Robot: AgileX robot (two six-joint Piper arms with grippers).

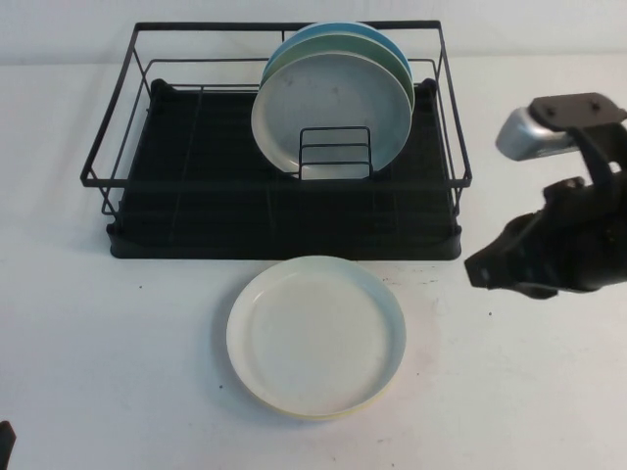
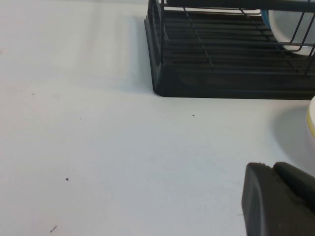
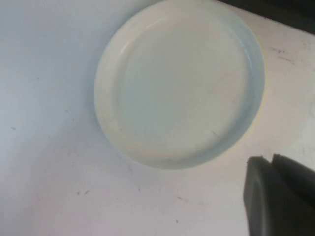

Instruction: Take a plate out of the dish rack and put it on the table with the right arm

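Observation:
The white plate (image 1: pixel 316 336) lies flat on the table (image 1: pixel 118 372) just in front of the dish rack (image 1: pixel 196 196); a thin yellow edge shows under its near side. It also shows in the right wrist view (image 3: pixel 179 83). My right gripper (image 1: pixel 477 272) hangs over the table to the right of the plate, apart from it, fingers together and empty; it shows in its own view (image 3: pixel 270 160) too. My left gripper (image 2: pixel 270 167) is shut and empty, low over the table at the near left; only a sliver of it (image 1: pixel 5 446) shows in the high view.
A light grey plate (image 1: pixel 328 113), a green one and a blue one stand upright in the rack behind a small wire holder (image 1: pixel 335 152). The rack's corner (image 2: pixel 162 83) lies ahead of the left gripper. A yellow plate edge (image 2: pixel 311 123) shows there.

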